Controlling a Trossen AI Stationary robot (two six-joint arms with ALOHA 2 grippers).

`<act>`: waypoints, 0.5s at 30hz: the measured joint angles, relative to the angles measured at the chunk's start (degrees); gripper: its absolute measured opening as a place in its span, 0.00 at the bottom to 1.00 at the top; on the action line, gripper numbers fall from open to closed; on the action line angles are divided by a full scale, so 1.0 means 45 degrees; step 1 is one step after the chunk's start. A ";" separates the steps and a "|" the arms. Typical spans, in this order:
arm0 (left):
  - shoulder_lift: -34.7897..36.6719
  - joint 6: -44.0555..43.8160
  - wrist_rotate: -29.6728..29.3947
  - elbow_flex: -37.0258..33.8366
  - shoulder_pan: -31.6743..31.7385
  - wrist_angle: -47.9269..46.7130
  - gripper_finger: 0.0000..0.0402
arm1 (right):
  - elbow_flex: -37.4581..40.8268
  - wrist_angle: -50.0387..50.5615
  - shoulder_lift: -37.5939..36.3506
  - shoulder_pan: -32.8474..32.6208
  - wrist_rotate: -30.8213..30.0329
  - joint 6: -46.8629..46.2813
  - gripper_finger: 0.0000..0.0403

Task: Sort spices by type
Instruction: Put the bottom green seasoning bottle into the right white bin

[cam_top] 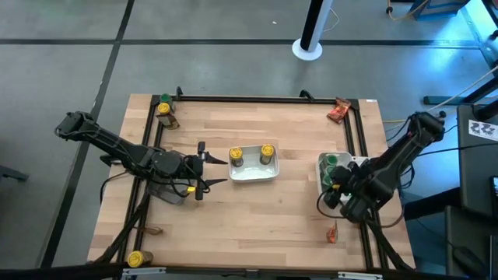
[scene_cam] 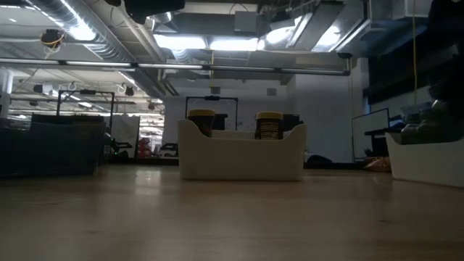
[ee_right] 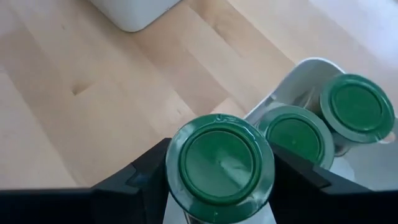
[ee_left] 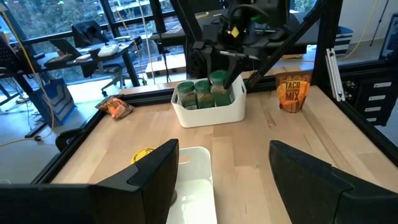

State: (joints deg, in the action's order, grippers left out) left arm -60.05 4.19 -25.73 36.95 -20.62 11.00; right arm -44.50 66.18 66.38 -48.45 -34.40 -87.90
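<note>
We see the right gripper (ee_right: 217, 180) at the table's right edge, its fingers clamped on a green-lidded jar (ee_right: 219, 163) above the right white tray (cam_top: 325, 173), where two more green-lidded jars (ee_right: 326, 118) stand. The left gripper (cam_top: 214, 171) hangs with fingers spread wide and empty, just beside the middle tray (cam_top: 253, 173) holding two yellow-lidded jars (cam_top: 251, 155). Bare wood lies open between both trays. A red-orange packet (cam_top: 338, 111) sits at the far right corner.

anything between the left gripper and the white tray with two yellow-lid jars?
Nothing: bare wood separates the open left gripper from the white tray holding yellow-lid jars, per the high view.
</note>
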 joint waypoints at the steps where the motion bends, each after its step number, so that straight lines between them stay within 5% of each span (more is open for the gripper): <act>1: 0.0000 -0.0002 0.0002 0.0000 0.0000 0.0000 0.58 | -0.0008 -0.0032 0.0181 0.0000 -0.0056 0.0008 0.53; 8: 0.0000 -0.0078 -0.0002 0.0000 0.0000 -0.0005 0.58 | 0.0006 -0.0748 0.1038 0.0009 -0.0949 0.0010 0.52; 15: 0.0000 -0.0078 -0.0002 0.0000 0.0015 -0.0005 0.58 | 0.0114 -0.0949 0.1596 0.0019 -0.0080 -0.0146 0.52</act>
State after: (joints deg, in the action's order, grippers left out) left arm -60.05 3.84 -25.74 36.95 -20.56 10.98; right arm -43.99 61.91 73.56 -48.36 -34.77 -88.55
